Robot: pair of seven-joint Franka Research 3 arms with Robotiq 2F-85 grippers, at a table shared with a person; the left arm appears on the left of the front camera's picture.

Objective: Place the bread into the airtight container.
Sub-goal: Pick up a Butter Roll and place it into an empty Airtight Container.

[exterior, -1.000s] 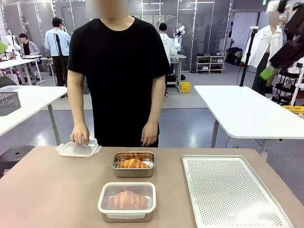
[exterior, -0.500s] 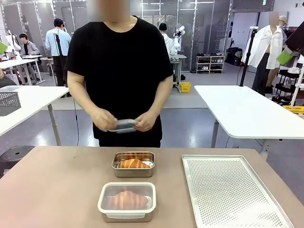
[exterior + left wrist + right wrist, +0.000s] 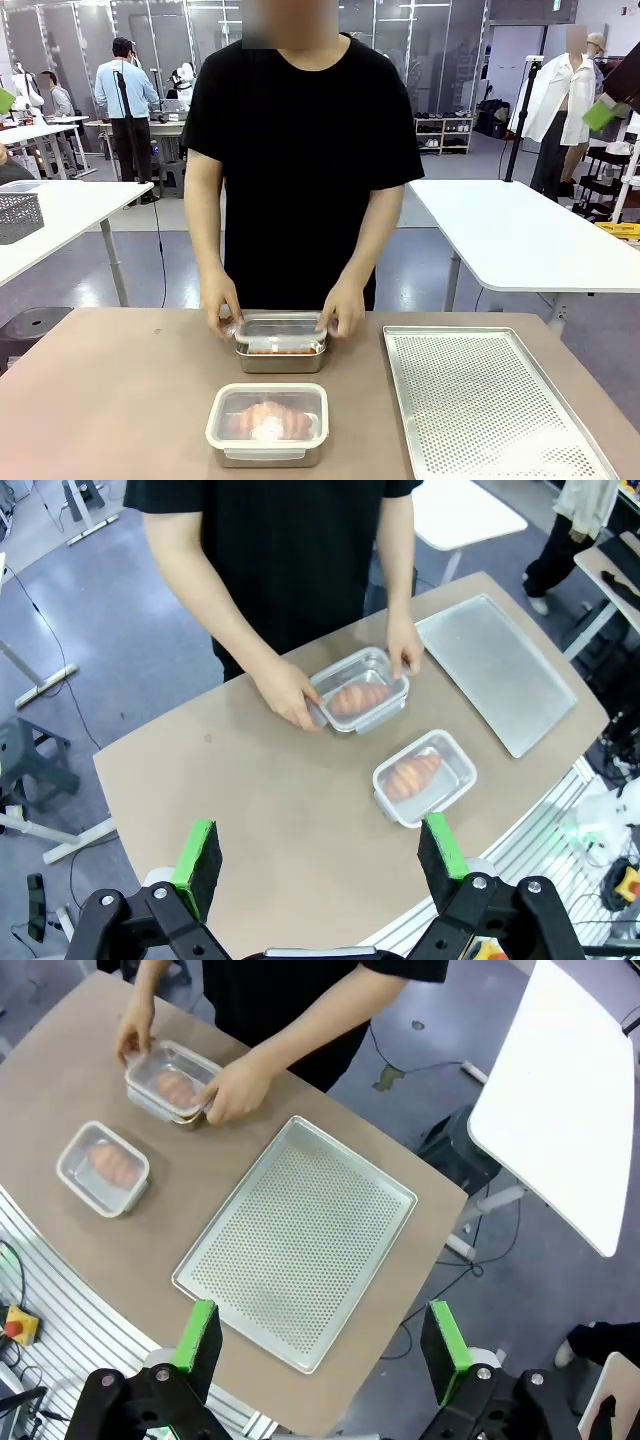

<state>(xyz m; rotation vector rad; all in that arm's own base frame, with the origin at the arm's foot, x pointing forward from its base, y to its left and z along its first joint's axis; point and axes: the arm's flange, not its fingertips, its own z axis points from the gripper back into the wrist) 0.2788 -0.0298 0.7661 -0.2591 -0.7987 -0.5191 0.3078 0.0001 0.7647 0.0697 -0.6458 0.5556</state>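
two containers (image 3: 267, 424) (image 3: 280, 345), two croissants (image 3: 268, 420) (image 3: 356, 695), one tray (image 3: 490, 400)

No readable text

No print, label, brand, number or sign can be made out on anything in the front view or either wrist view.

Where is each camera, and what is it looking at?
Front view: sits low at the robot's side of the table, looks across at the person pressing a lid on the far container; a green pad shows top right.
Left wrist view: high above, looks down on the table; left gripper open at the bottom.
Right wrist view: high above, looks down on the tray; right gripper open at the bottom.
All three share the person's hands and both containers with bread.
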